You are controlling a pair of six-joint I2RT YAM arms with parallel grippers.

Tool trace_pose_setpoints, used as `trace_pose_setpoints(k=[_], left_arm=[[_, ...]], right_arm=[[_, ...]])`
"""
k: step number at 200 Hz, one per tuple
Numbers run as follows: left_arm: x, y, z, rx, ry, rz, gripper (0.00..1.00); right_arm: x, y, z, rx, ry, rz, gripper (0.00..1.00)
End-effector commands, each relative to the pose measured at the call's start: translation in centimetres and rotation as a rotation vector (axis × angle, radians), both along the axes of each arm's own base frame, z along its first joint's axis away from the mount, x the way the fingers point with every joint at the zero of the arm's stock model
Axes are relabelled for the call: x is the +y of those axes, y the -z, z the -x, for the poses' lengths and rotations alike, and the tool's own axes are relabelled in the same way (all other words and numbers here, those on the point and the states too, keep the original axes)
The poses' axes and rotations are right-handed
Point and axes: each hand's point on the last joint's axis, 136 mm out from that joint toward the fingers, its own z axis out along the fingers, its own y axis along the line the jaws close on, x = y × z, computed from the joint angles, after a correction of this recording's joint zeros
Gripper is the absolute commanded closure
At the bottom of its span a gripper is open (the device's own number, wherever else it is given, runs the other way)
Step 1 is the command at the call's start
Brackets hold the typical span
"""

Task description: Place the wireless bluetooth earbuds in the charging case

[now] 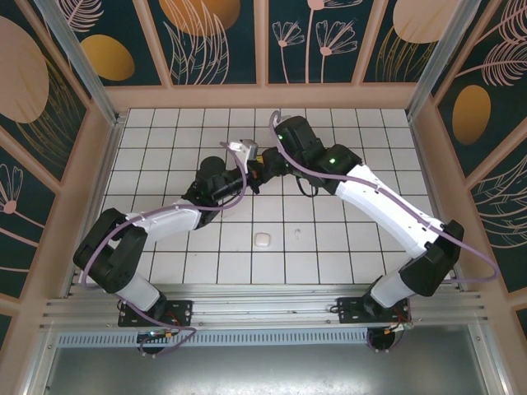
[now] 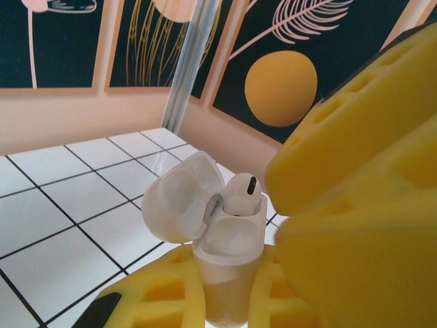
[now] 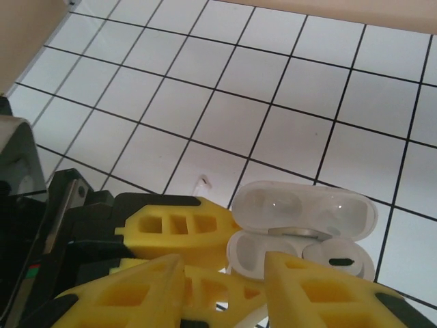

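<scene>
Left wrist view | left claw [image 2: 225, 292] pinching open charging case [image 2: 231, 240] | one earbud [image 2: 237, 196] seated inside it | right claw [image 3: 225, 290] slightly spread, just beside case

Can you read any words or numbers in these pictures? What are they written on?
No text can be read anywhere.
Open glossy white plastic charging case: plain, no brand or label.
Yellow lattice plastic fingers: no writing.
Dark wall panels: painted plants and orange circles, no letters.
Black housing beside the fingers: a tiny red and green mark, too small to read.
</scene>
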Motion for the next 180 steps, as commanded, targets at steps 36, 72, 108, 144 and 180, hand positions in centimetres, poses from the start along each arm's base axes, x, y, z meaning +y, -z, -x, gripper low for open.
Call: trace_pose_setpoints(k=[36, 72, 108, 144, 180], left_arm=[[0.3, -3.3, 2.3, -0.164, 0.074, 0.017, 1.00], [0.1, -3.6, 3.1, -0.191, 0.110, 0.005, 1.00], [0.2, -4.1, 3.3, -0.223, 0.111, -0.005, 1.00], [0.4, -4.7, 3.2, -0.248, 0.095, -0.009, 1.00], [0.7, -5.2, 3.2, -0.272, 0.081, -0.012, 1.00]], right_arm=[[-4.0, -4.7, 0.4, 0.025, 0.009, -0.273, 0.66], [-4.4, -4.2, 1.0, 0.058, -0.022, -0.319, 0.70], [-3.9, -2.6, 1.3, 0.113, -0.047, -0.306, 0.73], [-4.1, -1.4, 1.3, 0.129, -0.039, -0.281, 0.76], [-4.0, -0.3, 1.2, 0.149, -0.041, -0.263, 0.79]])
